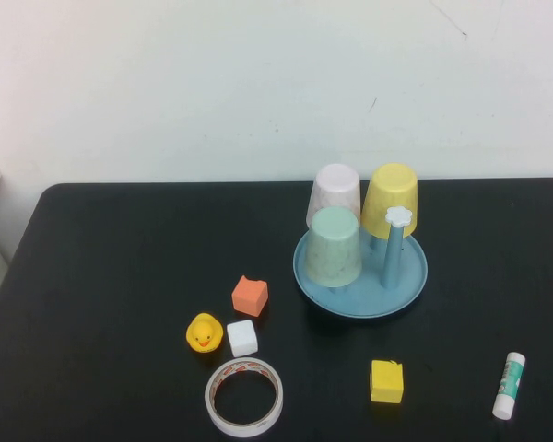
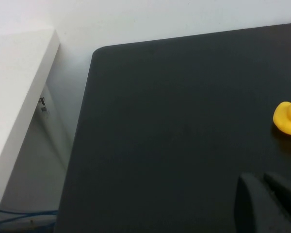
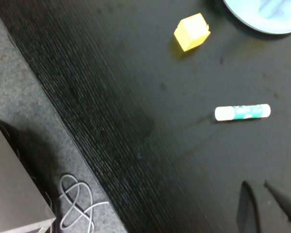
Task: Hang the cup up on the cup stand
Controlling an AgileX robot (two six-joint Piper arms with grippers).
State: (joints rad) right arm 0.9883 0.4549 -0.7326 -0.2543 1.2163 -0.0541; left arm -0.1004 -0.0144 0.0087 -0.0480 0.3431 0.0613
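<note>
Black and matte, the counter point(image 1: 120, 258) stretches under both claws: the left claw point(image 2: 269, 201) is parked shut near the rubber duck point(image 2: 288, 117), the right claw point(image 3: 264, 206) shut near the glue stick point(image 3: 242, 112). Farther inward, nearer the right arm, the speckled mint cup point(image 1: 333, 246) already sits mouth-down, axis upright, on the glossy blue cup stand point(image 1: 410, 281).

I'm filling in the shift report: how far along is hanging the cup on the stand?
It looks done: the mint-green cup sits upside down on the cup stand, beside the pinkish-white cup and yellow cup; one flower-capped post is bare. Nothing is in hand: the left gripper and right gripper are shut, empty, away from the stand. Nothing looks left.
</note>
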